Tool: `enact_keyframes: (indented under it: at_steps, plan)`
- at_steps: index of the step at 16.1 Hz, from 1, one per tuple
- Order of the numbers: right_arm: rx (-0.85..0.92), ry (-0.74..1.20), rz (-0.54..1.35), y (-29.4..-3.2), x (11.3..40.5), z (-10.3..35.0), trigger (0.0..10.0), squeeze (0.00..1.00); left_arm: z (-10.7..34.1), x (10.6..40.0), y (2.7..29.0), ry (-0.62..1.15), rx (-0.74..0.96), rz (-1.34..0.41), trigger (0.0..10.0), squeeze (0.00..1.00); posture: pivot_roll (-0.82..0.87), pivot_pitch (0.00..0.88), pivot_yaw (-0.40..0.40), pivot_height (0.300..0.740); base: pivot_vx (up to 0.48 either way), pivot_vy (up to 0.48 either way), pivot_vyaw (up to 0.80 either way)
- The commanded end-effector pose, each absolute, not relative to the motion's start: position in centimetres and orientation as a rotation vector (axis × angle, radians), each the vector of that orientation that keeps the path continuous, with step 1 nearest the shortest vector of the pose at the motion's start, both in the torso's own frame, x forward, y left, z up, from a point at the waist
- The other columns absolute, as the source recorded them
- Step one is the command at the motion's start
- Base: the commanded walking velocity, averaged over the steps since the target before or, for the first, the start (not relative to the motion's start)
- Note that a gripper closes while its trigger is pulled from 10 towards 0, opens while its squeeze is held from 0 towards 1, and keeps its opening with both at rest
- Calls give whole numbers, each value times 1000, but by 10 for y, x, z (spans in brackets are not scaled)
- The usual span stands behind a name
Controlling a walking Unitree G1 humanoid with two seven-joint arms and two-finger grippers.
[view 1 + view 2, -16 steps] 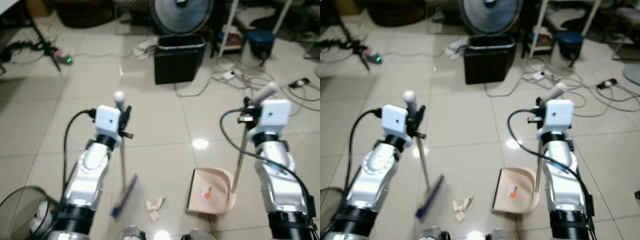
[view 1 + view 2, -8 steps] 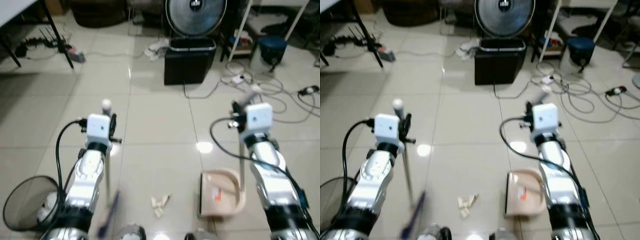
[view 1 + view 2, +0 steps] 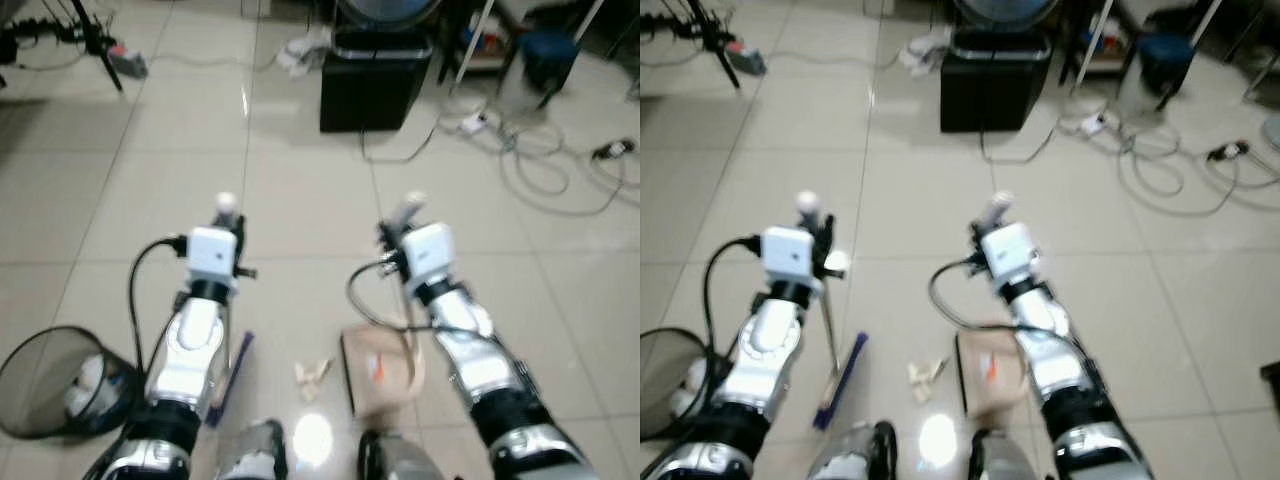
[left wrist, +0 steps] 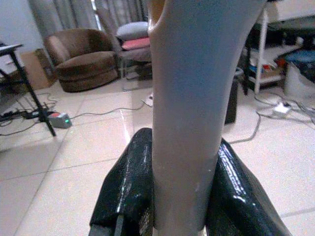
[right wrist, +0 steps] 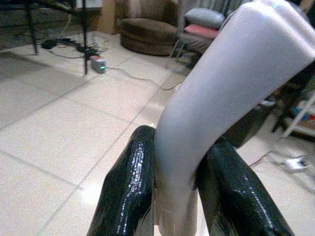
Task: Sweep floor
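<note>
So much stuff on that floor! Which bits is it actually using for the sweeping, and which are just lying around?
In use:
broom, in the left gripper
dustpan, handle in the right gripper
paper scraps between them

Just lying about:
black bin
mesh wastebasket
cables
brown armchair

The floor (image 3: 300,190) was glazed tile, glossy enough to mirror a lamp, and the scraps (image 3: 311,373) on it looked like crumpled paper. The fingers (image 4: 125,191) shone as smooth black plastic against a matt grey broom handle (image 4: 189,98), and the dustpan (image 3: 375,368) looked like dull beige plastic. The basket (image 3: 45,385) near the floor's left edge was fine black mesh, and the arms (image 3: 195,340) had a brushed silver sheen.
</note>
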State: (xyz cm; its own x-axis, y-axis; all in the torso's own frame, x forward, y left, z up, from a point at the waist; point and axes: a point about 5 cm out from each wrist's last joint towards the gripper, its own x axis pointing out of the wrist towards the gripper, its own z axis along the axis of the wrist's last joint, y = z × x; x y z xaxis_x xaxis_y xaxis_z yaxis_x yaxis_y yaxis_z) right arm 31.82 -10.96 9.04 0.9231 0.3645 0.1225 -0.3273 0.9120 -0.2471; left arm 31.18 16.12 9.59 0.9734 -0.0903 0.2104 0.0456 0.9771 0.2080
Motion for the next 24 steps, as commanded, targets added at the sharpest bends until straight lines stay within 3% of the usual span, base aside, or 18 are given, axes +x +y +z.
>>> enact_keyframes:
  at_steps: [1,5,12,14,18,22,24]
  plan:
    - [-234,-220,365,-107,320,98,10000,0,93,311,155,-220,204,-89,10000,0,20,327,-3,740,0,0,0]
    - [-169,-264,377,-89,312,93,10000,0,85,307,133,-239,162,-122,10000,0,5,349,-4,740,0,0,0]
    - [-63,-240,293,-93,315,90,10000,0,90,316,110,-215,-266,-66,10000,0,-9,334,-5,740,0,0,0]
    - [-37,-244,259,-103,319,93,10000,0,104,322,102,-258,-340,-147,10000,0,-7,307,-4,740,0,0,0]
    - [20,-267,201,-126,318,97,10000,0,129,329,104,-331,-352,-282,10000,0,-1,269,2,740,0,0,0]
    - [103,-310,129,-157,312,107,10000,0,179,342,134,-486,-128,-420,10000,0,13,205,14,740,0,0,0]
    - [110,-320,120,-166,308,110,10000,0,213,349,151,-550,-105,-523,10000,0,14,185,22,740,0,0,0]
